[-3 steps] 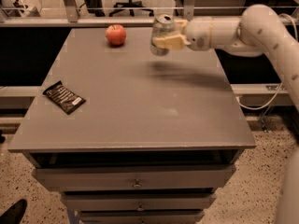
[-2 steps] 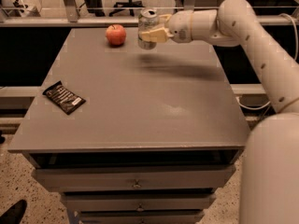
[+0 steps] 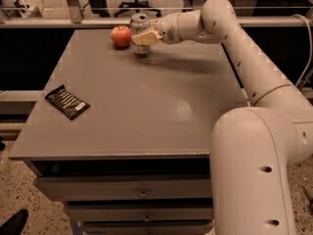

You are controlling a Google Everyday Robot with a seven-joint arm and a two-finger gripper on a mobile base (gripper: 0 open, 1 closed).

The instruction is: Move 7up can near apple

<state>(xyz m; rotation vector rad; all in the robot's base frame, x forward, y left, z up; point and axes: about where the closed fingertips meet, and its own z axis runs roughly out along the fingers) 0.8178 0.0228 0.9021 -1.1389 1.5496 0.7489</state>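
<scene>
The 7up can (image 3: 139, 23) is upright at the far side of the table (image 3: 161, 97), just right of the apple (image 3: 121, 35). My gripper (image 3: 141, 37) clamps its middle so it won't tip. The black packet (image 3: 67, 102) lies well apart, near left.

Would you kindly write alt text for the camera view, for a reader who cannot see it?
The robot's gripper holds the 7up can upright at the far side of a grey table, close beside a red apple to its left in the picture. A black snack packet lies near the table's left edge, apart from both.
</scene>
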